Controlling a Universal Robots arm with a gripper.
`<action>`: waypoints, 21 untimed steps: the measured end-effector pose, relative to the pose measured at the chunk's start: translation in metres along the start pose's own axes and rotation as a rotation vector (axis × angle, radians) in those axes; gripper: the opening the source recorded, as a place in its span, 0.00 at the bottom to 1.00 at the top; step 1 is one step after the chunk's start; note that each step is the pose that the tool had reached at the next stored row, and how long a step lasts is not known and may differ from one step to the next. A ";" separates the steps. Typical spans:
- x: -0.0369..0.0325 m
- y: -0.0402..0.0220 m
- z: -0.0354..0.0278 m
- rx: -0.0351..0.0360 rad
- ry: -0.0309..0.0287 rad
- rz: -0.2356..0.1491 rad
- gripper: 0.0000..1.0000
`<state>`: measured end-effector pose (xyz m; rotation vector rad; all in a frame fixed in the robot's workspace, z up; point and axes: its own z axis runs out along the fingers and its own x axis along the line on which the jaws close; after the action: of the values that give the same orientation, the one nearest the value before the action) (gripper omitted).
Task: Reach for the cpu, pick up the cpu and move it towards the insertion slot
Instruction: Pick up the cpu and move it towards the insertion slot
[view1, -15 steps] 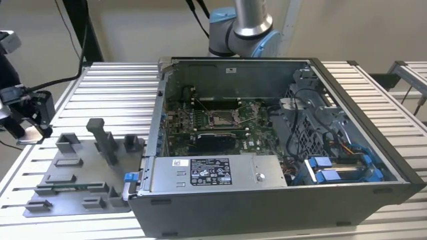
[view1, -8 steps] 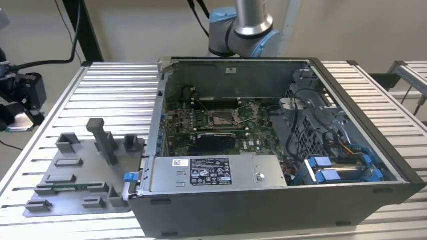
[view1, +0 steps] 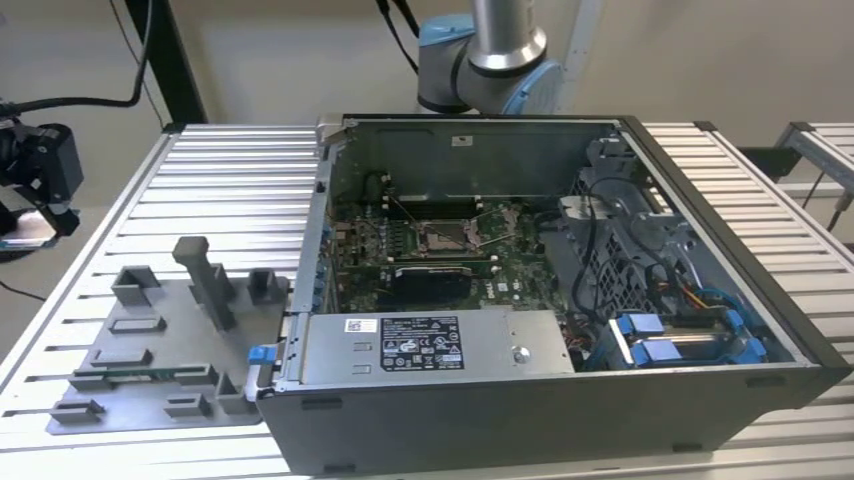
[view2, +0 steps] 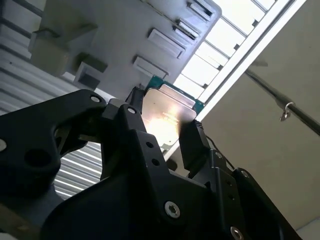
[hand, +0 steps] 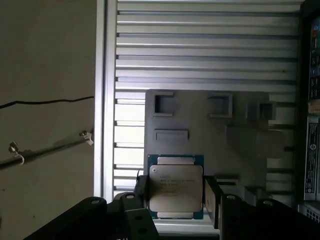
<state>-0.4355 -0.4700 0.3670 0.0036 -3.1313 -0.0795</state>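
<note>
— Claw status?
— Clenched on the chip, pinching two opposite edges, probably to keep the metal face free. Faint print on that face, unreadable.
— Beyond it?
— Grey fixture plate on the slatted surface. The socket, ringed by green board, sits well apart from the chip, inside the open computer case. The case's white label is also unreadable.
</note>
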 end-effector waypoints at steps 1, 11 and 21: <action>0.0000 0.0000 0.0000 0.0000 0.0000 0.000 0.00; -0.0064 0.0000 -0.0004 0.0001 0.0004 0.000 0.00; -0.0361 0.0000 -0.0005 -0.0001 0.0002 0.000 0.00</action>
<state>-0.3994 -0.4699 0.3672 0.0036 -3.1310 -0.0797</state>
